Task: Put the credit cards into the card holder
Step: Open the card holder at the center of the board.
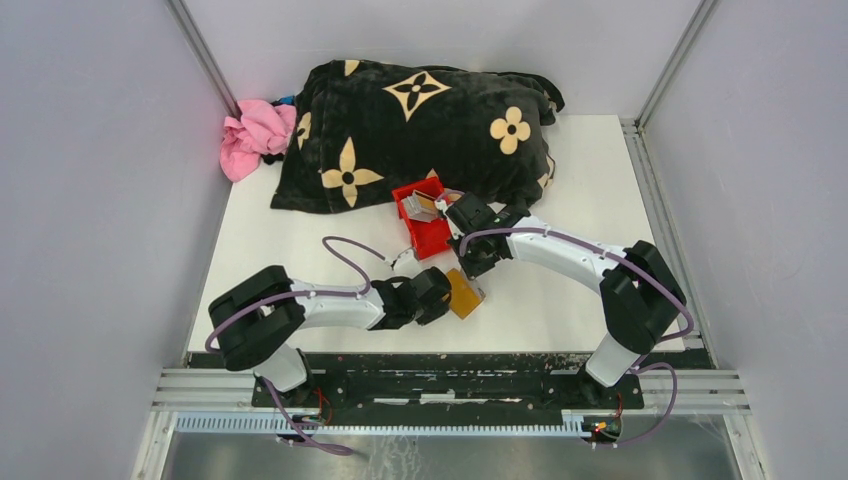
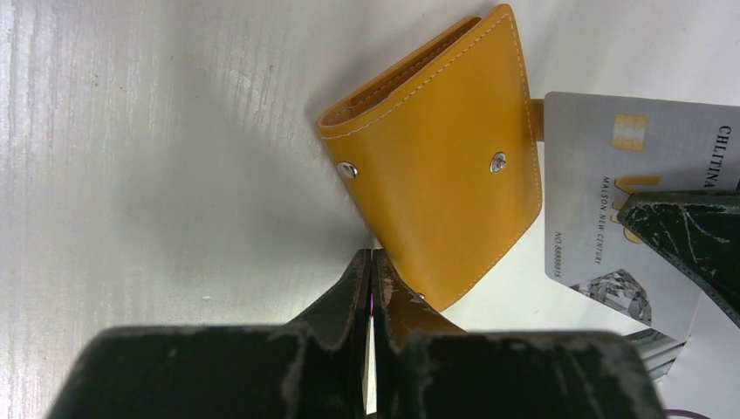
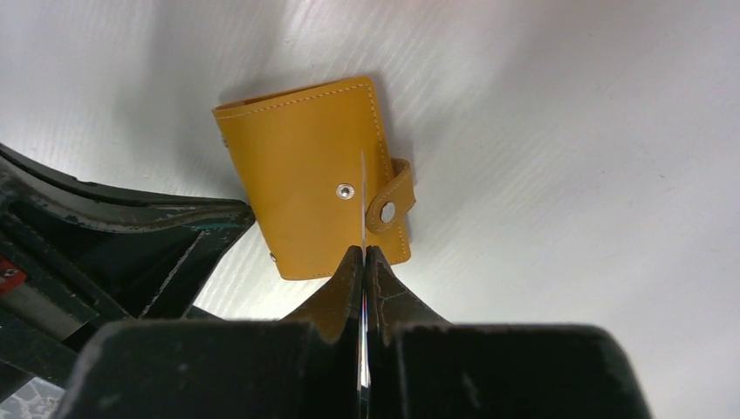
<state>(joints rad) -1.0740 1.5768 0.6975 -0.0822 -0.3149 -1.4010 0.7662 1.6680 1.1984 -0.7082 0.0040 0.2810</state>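
A folded, tan-yellow stitched leather card holder (image 3: 305, 175) with small metal snap studs lies on the white table (image 1: 300, 230), near its front edge and between the two arms. A short strap tab with its own stud sticks out from one side.

The left pincer (image 2: 372, 258) reaches in from the left, its black jaws together with the tips against the card holder's lower edge. The holder's cover rises tilted above them in the left wrist view. Whether a thin layer of the holder is nipped between the tips I cannot tell.

The right pincer (image 3: 362, 254) is clamped on a thin silver-grey credit card (image 2: 611, 196) with a gold chip and printed lettering. The right wrist view shows this card edge-on as a pale line over the holder, close to the strap tab. From the left wrist view it stands just beside the holder's far edge. I cannot tell whether the two touch.

Just behind the holder sits a small red plastic bin (image 1: 432, 236) with a few more grey and white cards (image 1: 420, 207) in it. Farther back a black plush blanket (image 1: 420, 120) with cream flower motifs lies heaped, and a crumpled pink cloth (image 1: 255, 135) is at its left end.
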